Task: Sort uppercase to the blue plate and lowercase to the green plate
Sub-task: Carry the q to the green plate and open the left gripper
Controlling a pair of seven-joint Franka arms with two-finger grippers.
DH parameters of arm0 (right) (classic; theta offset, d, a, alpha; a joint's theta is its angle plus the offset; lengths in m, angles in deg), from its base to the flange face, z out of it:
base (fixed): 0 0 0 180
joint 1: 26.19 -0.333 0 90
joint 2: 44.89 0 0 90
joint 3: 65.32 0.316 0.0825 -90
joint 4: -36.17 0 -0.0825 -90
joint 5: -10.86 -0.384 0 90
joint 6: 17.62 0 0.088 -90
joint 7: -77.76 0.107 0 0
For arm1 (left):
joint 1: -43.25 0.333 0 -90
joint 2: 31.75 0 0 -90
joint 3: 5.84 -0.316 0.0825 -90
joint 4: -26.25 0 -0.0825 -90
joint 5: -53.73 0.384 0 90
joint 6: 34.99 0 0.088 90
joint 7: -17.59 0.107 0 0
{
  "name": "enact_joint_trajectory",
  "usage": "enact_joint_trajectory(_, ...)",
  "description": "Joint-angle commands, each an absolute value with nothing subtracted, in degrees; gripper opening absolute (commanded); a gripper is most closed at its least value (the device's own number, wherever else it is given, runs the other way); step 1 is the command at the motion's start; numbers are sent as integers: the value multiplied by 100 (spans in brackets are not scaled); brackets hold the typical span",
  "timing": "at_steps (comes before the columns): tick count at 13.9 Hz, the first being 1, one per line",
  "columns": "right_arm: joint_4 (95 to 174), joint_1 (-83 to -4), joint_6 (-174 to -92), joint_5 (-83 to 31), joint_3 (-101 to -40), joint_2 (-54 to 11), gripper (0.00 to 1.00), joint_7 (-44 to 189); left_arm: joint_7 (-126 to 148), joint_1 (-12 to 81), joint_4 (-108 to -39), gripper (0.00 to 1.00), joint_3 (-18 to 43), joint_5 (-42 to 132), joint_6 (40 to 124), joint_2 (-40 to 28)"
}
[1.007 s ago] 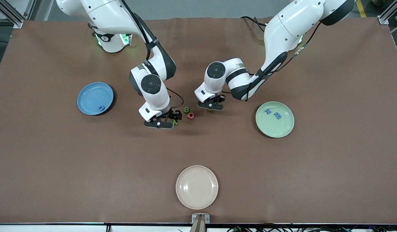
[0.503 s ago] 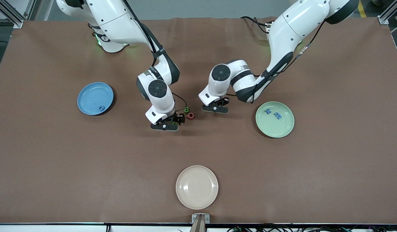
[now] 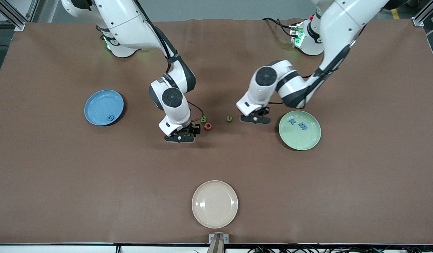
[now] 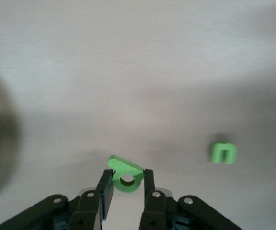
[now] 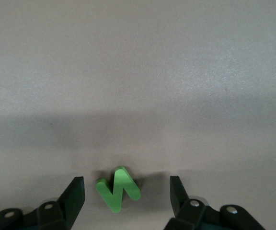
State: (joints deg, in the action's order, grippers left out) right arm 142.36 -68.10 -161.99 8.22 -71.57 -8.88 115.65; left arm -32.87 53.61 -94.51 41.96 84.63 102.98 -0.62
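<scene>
Three of the eight letters are sorted, one is in hand, four remain on the desk (image 3: 97, 193).

Nearest the front camera sits the cream plate (image 3: 215, 203). It is no sorting target and holds nothing.

Next comes my right claw (image 3: 187, 133), low over the green N (image 5: 118, 189). Its fingers are apart, one on each side of the N, and touch neither edge. The N lies flat on the desk, not yet gripped.

The green plate (image 3: 300, 142), toward the left arm's end, holds the blue cross-shaped letter (image 3: 292, 121) and the blue m (image 3: 302, 125).

Just beside the right claw lie the pink-red Q (image 3: 208, 126) and, slightly farther from the camera, the green B (image 3: 203, 119). The green u (image 3: 229, 119) lies apart from them, toward the green plate.

My left claw (image 3: 255, 117) is clamped on the green p (image 4: 126, 175), lifted over the desk between the u and the green plate's rim.

The blue plate (image 3: 98, 102), toward the right arm's end, holds the blue G (image 3: 111, 118).

Outstanding, by my estimate:
1. Deliver the p, then the u, to the green plate.
2. Grip the N, then take the B and Q, to the blue plate.

View notes:
- The front view hides the p under the left claw. Only the left wrist view confirms the grip.
- The front view barely shows the N. The right wrist view shows the gaps beside it.
- Only the front view shows the plate contents.
</scene>
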Motion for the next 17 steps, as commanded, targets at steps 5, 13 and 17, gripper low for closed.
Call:
enact_joint_trajectory(5, 14199, -6855, -16097, 725, -7148, -824, 79, 11582, -2215, 7004, -9970, 14, 4663, 8555, 9887, -574)
enact_joint_trajectory(13, 14287, -6864, -16159, 734, -7139, -824, 58, 11512, -2126, 7410, -9689, 15, 4584, 9240, 9948, 76)
enact_joint_trajectory(17, 14287, -6881, -16150, 734, -7130, -824, 9, 11529, -2196, 7401, -9557, 16, 4400, 9697, 10000, 393)
